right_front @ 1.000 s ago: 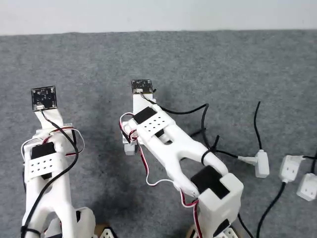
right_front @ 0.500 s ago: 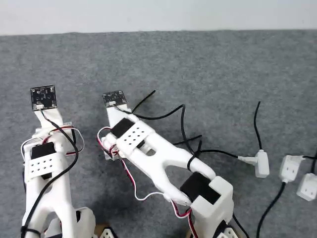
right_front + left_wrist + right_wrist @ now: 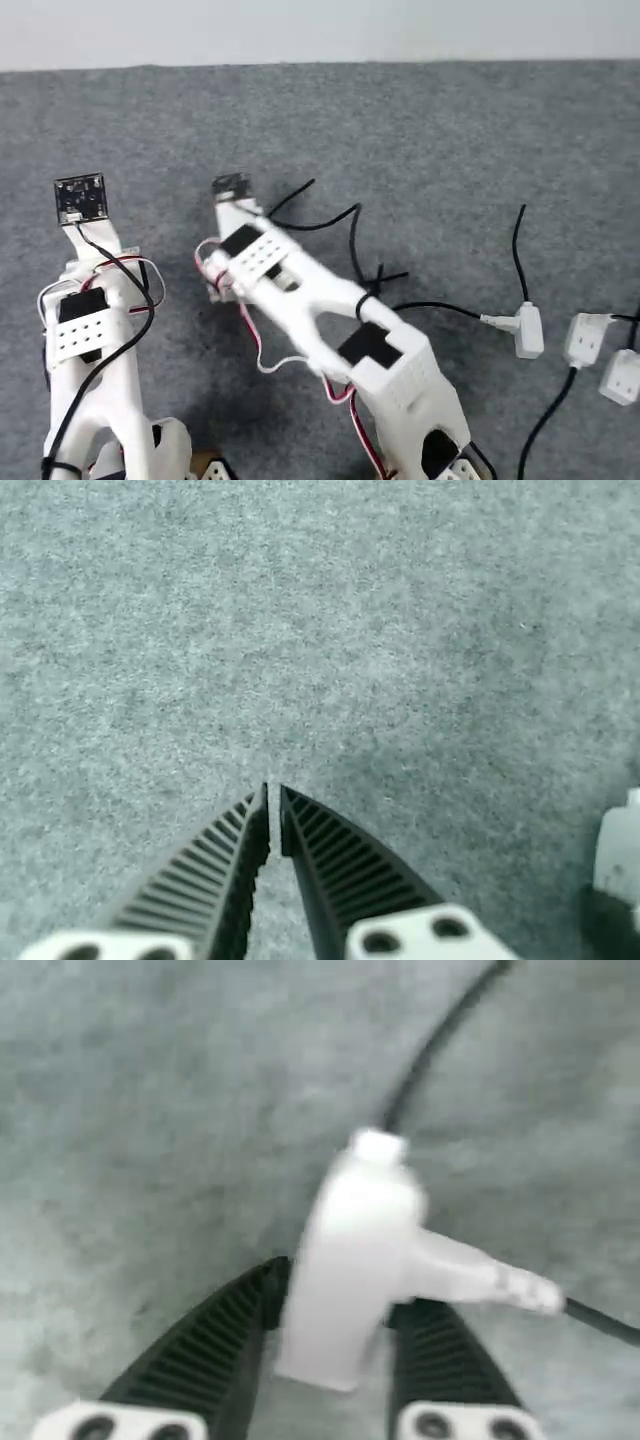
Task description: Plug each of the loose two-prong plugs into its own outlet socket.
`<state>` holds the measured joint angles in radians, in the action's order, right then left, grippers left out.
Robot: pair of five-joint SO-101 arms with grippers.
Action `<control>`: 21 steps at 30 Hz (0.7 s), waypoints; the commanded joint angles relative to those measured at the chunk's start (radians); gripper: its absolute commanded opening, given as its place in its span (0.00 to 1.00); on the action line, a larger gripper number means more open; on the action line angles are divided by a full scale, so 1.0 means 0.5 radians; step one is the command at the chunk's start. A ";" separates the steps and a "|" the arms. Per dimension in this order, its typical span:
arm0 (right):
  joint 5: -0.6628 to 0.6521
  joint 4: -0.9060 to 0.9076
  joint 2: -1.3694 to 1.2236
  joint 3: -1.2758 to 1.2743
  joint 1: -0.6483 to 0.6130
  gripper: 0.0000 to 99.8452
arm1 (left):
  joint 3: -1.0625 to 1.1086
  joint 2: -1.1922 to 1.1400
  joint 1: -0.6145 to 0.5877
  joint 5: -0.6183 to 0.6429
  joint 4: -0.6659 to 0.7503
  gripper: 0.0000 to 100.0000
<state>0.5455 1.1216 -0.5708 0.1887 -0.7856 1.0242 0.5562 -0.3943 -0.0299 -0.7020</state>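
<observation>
Steering from afar, I see the right arm (image 3: 300,290) slanting across the grey mat (image 3: 450,130) toward the left arm (image 3: 90,340). Near the mat's right edge, well apart from both, lie what I take for a socket (image 3: 585,337) beside a second socket (image 3: 620,375). The right gripper (image 3: 335,1295) is closing its fingers on a white plug (image 3: 355,1230) joined to a socket, with a black cord (image 3: 440,1030) trailing. The left gripper (image 3: 274,798) hangs over bare mat, its fingers almost touching and holding nothing. I'd grip firmly, carry the joined plug and socket low to one side, and mind the cord's drag.
</observation>
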 commanded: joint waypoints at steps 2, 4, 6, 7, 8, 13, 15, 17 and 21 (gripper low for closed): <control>-0.120 0.299 0.121 0.178 0.192 0.01 | -0.051 -0.003 0.009 0.012 0.052 0.01; -0.218 0.465 0.272 0.178 0.327 0.01 | -0.041 -0.003 0.055 0.006 0.052 0.01; -0.384 0.624 0.459 0.175 0.505 0.01 | 0.008 0.012 0.120 0.003 0.055 0.01; -0.451 0.707 0.566 0.175 0.624 0.01 | 0.026 0.012 0.163 0.003 0.055 0.01; -0.516 0.775 0.677 0.175 0.753 0.01 | 0.041 0.012 0.209 0.000 0.055 0.01; -0.902 1.020 1.192 0.172 1.386 0.01 | 0.054 0.012 0.310 0.000 0.055 0.01; -1.105 1.119 1.346 0.175 1.606 0.01 | 0.054 0.015 0.310 -0.003 0.055 0.01; -1.264 1.235 1.413 0.172 1.827 0.01 | 0.054 0.015 0.313 -0.003 0.055 0.01; -1.436 1.244 1.422 0.061 2.245 0.01 | 0.057 0.015 0.313 -0.003 0.055 0.01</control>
<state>-0.1066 1.7384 0.0813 0.2148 0.1964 1.0625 0.5562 -0.2470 -0.0299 -0.7020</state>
